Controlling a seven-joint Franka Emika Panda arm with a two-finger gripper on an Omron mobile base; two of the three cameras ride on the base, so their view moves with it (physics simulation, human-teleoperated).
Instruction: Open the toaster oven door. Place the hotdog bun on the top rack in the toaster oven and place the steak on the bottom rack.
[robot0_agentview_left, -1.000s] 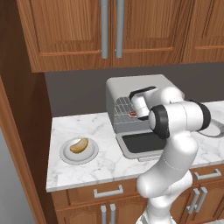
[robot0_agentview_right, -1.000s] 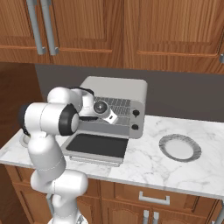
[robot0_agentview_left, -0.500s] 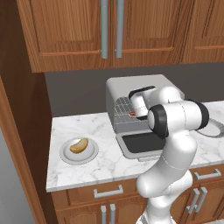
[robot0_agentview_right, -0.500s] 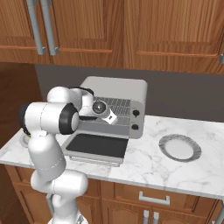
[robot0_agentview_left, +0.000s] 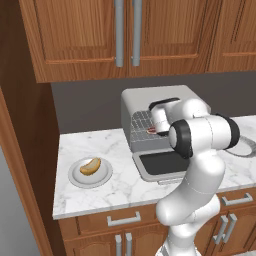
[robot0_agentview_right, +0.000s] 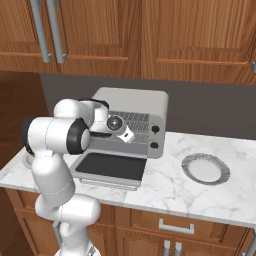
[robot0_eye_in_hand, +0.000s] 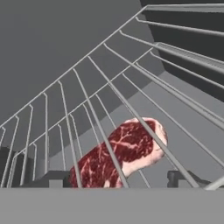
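Hand view: steak (robot0_eye_in_hand: 124, 151) lies on a rack just ahead of the tool (robot0_eye_in_hand: 118, 180), fingers spread, gripping nothing. I'd back straight out, keeping clear of the wires.

The toaster oven (robot0_agentview_left: 150, 107), a boxy light grey appliance, stands on the counter with the toaster oven door (robot0_agentview_right: 109, 167) folded down flat in front, its dark glass facing up. Inside, the steak (robot0_eye_in_hand: 122, 151), a red slab with pale marbling, lies on the bottom rack (robot0_eye_in_hand: 192, 144), seen through the thin silver wires of the top rack (robot0_eye_in_hand: 87, 100). The hotdog bun (robot0_agentview_left: 90, 165), golden-tan and oblong, lies on a plate to the oven's left.
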